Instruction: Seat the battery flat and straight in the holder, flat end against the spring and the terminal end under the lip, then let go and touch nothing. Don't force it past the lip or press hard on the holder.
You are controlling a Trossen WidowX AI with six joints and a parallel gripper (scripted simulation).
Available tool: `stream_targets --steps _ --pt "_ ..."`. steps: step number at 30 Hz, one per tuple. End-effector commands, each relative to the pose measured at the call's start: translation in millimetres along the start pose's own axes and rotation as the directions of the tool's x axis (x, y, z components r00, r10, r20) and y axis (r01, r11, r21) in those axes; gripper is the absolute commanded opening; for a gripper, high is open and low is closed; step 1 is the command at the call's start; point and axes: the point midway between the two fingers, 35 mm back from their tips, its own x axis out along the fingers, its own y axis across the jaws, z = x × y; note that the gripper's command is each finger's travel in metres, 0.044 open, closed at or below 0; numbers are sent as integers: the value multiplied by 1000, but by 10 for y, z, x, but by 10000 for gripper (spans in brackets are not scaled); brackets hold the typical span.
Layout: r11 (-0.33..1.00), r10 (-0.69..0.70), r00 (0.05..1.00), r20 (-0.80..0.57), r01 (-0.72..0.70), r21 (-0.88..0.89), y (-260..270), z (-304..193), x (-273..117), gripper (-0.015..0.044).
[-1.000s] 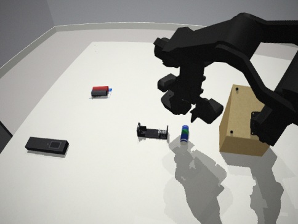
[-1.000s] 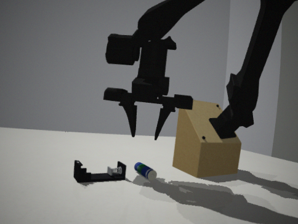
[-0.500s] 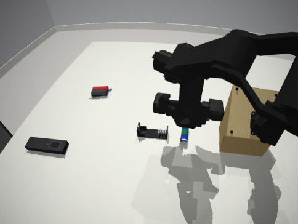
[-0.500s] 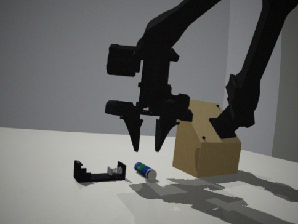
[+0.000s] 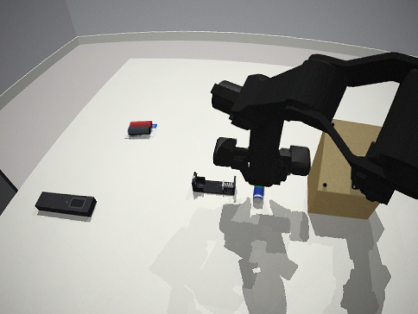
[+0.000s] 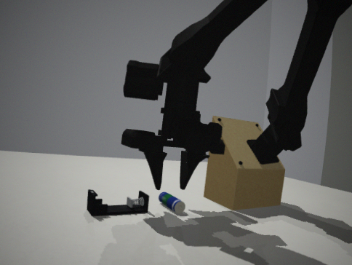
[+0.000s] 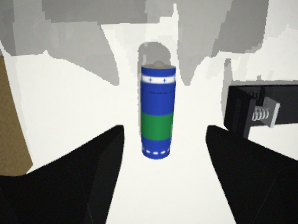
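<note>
The blue and green battery lies on its side on the table, outside the holder. In the wrist view its terminal end points to the top of the picture. The black holder is empty, with its spring at the end nearer the battery; in the wrist view only that spring end shows, at the right. My gripper is open and empty. Its fingertips are above the battery, one to each side of it in the wrist view. In the top view the fingertips are hidden behind the gripper's body.
A tan block with a sloped top stands on the side of the battery away from the holder. A black box lies at the left in the top view, and a red and dark grey item lies farther back.
</note>
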Motion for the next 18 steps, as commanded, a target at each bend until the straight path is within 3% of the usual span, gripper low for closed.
stream_targets --steps 1,18 --pt "1000 7 1000 8 -7 8 22 6 81 234" --pt "1000 8 1000 12 -8 8 40 22 319 234"
